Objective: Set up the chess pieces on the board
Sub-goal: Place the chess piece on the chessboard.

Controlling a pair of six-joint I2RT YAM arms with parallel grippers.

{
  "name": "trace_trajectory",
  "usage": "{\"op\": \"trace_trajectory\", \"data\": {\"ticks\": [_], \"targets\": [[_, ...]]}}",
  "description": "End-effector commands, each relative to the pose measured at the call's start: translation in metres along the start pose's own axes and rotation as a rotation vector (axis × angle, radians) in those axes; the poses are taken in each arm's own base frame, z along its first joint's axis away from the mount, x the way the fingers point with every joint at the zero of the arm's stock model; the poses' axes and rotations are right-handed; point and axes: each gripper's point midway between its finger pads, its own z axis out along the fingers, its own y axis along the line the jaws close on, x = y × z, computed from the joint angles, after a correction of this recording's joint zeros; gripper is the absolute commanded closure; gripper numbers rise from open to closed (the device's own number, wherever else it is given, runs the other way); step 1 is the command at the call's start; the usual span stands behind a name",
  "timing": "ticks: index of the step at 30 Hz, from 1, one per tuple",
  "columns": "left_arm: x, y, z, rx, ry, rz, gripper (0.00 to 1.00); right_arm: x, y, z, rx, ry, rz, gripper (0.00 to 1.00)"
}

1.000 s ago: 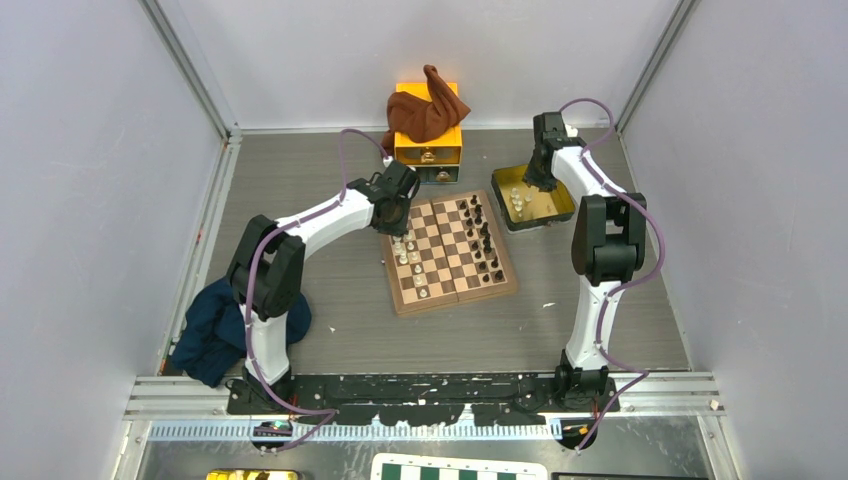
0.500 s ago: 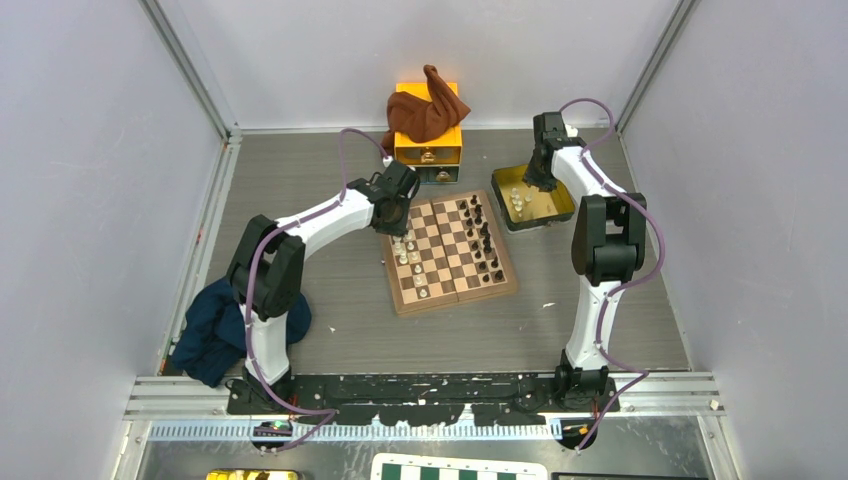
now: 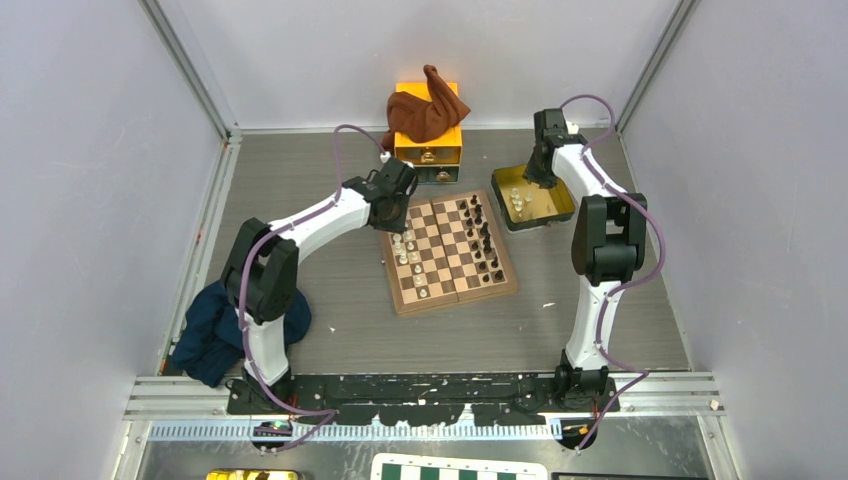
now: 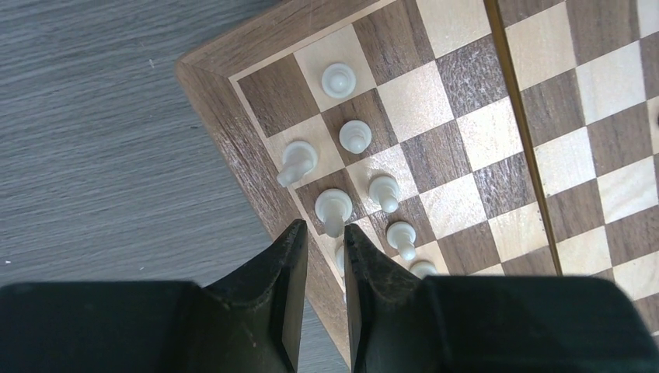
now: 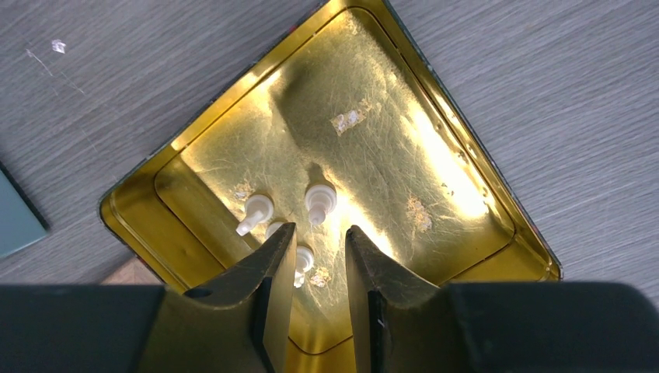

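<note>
The board [image 3: 452, 262] lies mid-table, with dark chess pieces [image 3: 482, 238] along its right side and cream-white ones [image 3: 405, 250] along its left. My left gripper [image 3: 394, 214] hovers over the board's far-left corner. In the left wrist view the left gripper [image 4: 322, 233] is open by a narrow gap. A white piece [image 4: 334, 208] stands just ahead of its tips, and another [image 4: 339, 257] shows down in the gap, untouched. My right gripper [image 5: 320, 233] is open and empty above the yellow tray [image 5: 435, 179], where several white pieces [image 5: 319, 198] lie.
An orange drawer box draped with a brown cloth [image 3: 428, 122] stands just behind the board. A dark blue cloth [image 3: 215, 325] lies by the left arm's base. A green-and-white checkered board [image 3: 460, 468] shows at the bottom edge. The tray [image 3: 550, 203] sits right of the board.
The left gripper's jaws have parted a little and the gripper has drawn slightly back from the white pieces. The right arm has risen slightly.
</note>
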Motion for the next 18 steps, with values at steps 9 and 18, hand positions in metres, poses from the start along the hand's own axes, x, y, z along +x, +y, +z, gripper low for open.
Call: {"op": "trace_trajectory", "data": {"ticks": [9,18], "targets": [[-0.044,-0.003,-0.051,0.037,-0.156,-0.019,0.74,-0.019,0.010,0.003,-0.022,-0.038,0.003,0.64],[-0.055,-0.002,-0.070,0.049,-0.201,-0.028,0.74,-0.013,0.012,0.014,-0.020,-0.017,0.000,0.64]]}}
